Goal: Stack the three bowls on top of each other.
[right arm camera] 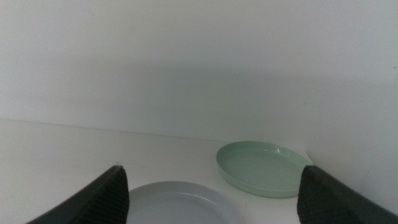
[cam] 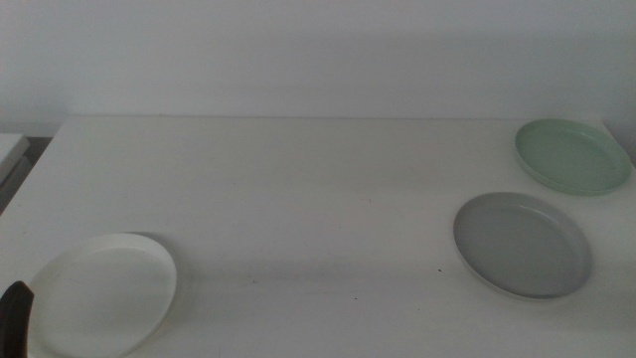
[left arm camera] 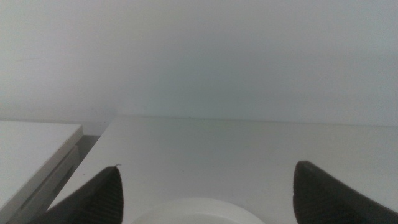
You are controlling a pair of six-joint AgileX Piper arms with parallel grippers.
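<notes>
White bowl (cam: 99, 294) nearest; left claw (left arm camera: 205, 196), right claw (right arm camera: 214, 196) spread; white table (cam: 298, 199).

Middle view looks forward and down over the whole table (cam: 298, 189) towards the back wall. Both wrist views sit low near the front edge, facing the wall; the right shares the grey bowl (right arm camera: 180, 202) and mint bowl (right arm camera: 264, 167) with the middle view.

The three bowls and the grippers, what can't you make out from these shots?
- White bowl: left wrist view's edge cuts off all but its far rim.
- Grey bowl: near part cut off in the right wrist view.
- Left gripper: only a tip shows in the middle view.
- Right gripper: outside the middle view.
</notes>
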